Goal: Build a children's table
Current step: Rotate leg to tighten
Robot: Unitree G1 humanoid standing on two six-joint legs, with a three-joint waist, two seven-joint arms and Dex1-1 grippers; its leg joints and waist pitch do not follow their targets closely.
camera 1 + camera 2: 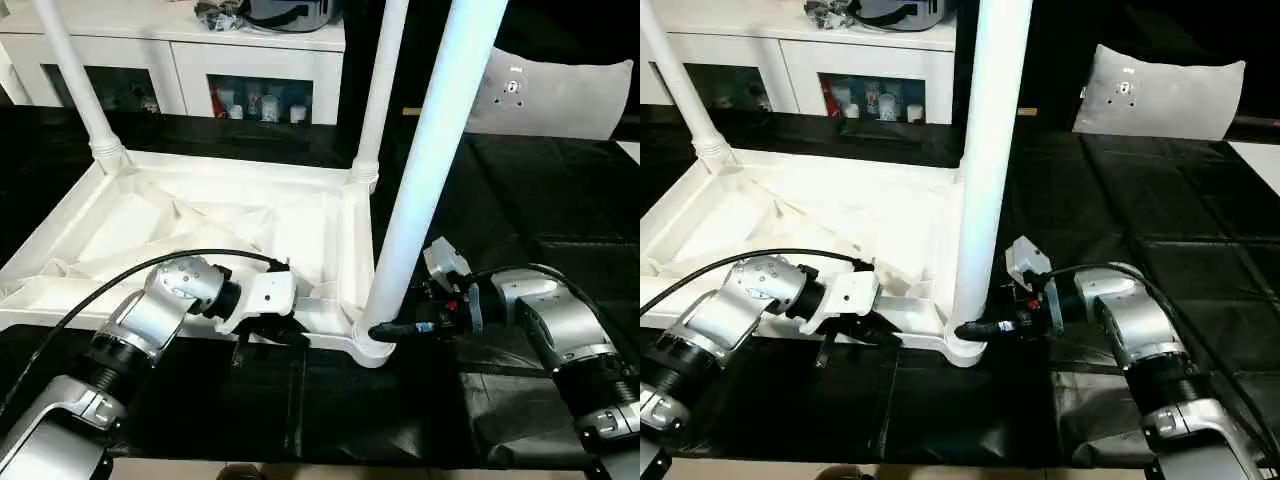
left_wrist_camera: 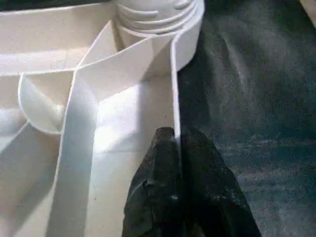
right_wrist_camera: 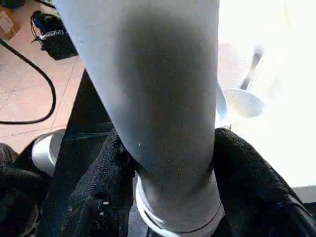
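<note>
Two grippers (image 1: 385, 330) (image 2: 177, 143) clamping near leg (image 1: 430, 160), tabletop rim (image 2: 175, 84)

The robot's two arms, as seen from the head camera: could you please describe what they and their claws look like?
Both forearms are silver metal with rounded, ball-like wrist joints and black ribbed collars nearer the elbows. The left arm carries a thin black cable looping over it to a white boxy wrist block, ending in the black-fingered left claw. The right arm has a small white module, a red detail and black cabling beside the black right claw.

Black sheeting (image 1: 520, 200) over work surface; white glass-door cabinet (image 1: 180, 70) behind; grey pillow-like pad (image 1: 1160, 90) far right; tan floor (image 3: 29, 89)
</note>
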